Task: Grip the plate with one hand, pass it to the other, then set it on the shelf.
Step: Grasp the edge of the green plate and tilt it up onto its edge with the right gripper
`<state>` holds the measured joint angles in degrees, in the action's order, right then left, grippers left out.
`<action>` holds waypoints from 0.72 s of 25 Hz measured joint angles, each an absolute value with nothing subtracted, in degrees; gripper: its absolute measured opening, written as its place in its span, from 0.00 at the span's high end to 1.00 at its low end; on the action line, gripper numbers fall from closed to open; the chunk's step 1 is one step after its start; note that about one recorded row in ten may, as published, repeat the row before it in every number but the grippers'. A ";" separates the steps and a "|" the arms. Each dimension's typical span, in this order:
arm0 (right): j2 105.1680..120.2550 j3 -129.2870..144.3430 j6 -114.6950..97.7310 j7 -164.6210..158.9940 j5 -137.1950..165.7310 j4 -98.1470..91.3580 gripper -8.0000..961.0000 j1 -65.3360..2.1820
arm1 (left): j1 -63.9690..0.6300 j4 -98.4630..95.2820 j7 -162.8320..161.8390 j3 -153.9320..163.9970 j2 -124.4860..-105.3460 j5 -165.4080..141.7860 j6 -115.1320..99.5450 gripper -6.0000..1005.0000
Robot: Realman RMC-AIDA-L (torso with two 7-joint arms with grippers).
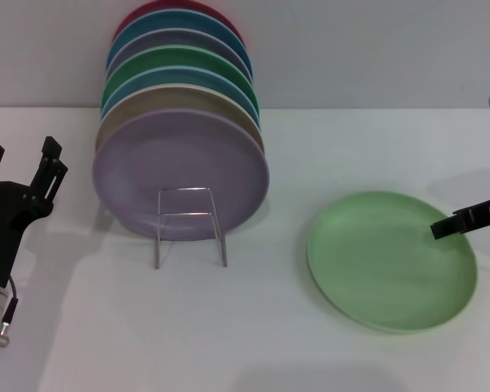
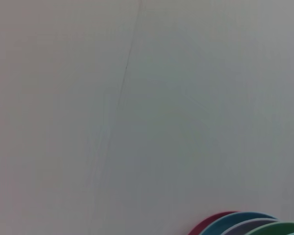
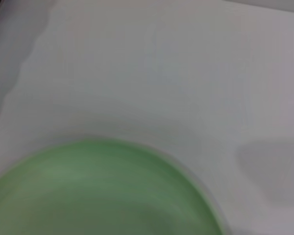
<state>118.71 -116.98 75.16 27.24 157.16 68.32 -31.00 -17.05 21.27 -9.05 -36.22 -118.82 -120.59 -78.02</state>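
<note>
The light green plate (image 1: 392,260) lies flat on the white table at the right, and its rim fills the lower part of the right wrist view (image 3: 98,191). My right gripper (image 1: 451,226) reaches in from the right edge, its dark tip over the plate's right rim. The shelf (image 1: 189,216), a thin wire rack, stands left of centre with its small front loop free. My left gripper (image 1: 23,162) is held open at the far left, beside the rack and apart from it, with nothing in it.
Several coloured plates stand on edge in the rack, a lilac plate (image 1: 180,167) at the front. Their top edges (image 2: 245,226) show in the left wrist view. Bare white table (image 1: 229,343) lies between the rack and the green plate.
</note>
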 joint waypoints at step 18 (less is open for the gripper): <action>118.82 -116.90 74.59 27.25 157.13 65.94 0.53 -30.86 | -17.40 20.70 -9.05 -36.21 -118.72 -120.59 -77.73 0.17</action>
